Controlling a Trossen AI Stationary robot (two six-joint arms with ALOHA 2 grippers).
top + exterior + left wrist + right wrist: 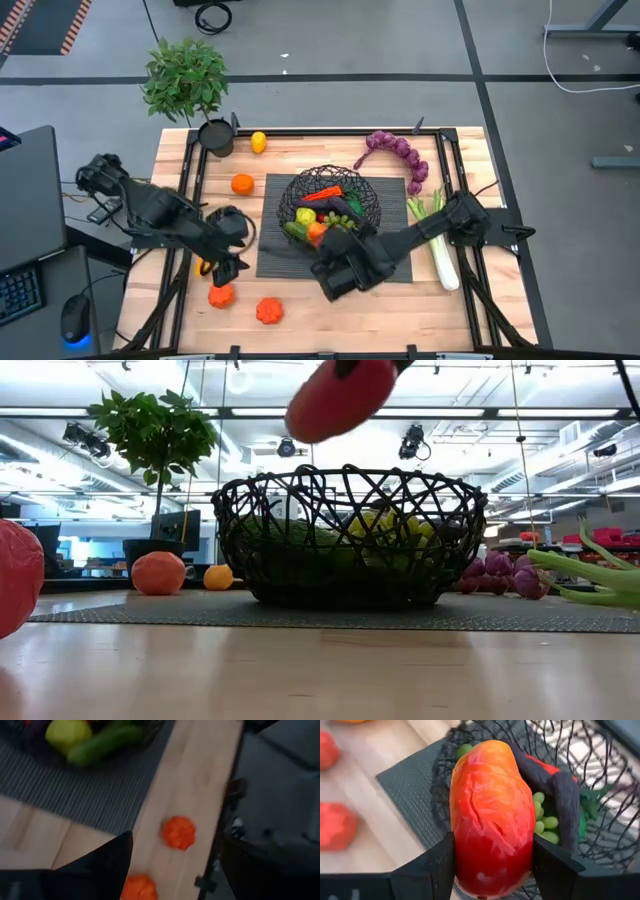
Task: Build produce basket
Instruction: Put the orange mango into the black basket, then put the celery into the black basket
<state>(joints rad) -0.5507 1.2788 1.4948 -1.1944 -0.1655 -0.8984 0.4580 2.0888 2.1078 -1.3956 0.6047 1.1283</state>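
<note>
several pieces of produce already lie in the basket (328, 200), which sits on a dark mat (272, 250) at the middle of the table (455, 310): a yellow piece, an orange carrot (325, 193), green grapes (545, 824), a dark aubergine (567, 802) and a cucumber (102, 742) show through the wire. going left to right across the table, a fair number of pieces are not yet in. near the back left corner lie a small yellow fruit (258, 142) and an orange one (242, 183), beside a potted plant (188, 80). the left gripper (228, 262) hovers by the mat's left edge, jaws spread and empty, with two red-orange tomatoes (221, 295) close to the front edge near it. the right gripper (338, 268) hangs over the basket's front rim, its jaws pinching a large red-orange fruit (492, 817), apparently about to drop it in. toward the right edge, a string of purple onions (398, 152) and a leek (438, 240) wait on the table. i judge the job roughly half done.
</note>
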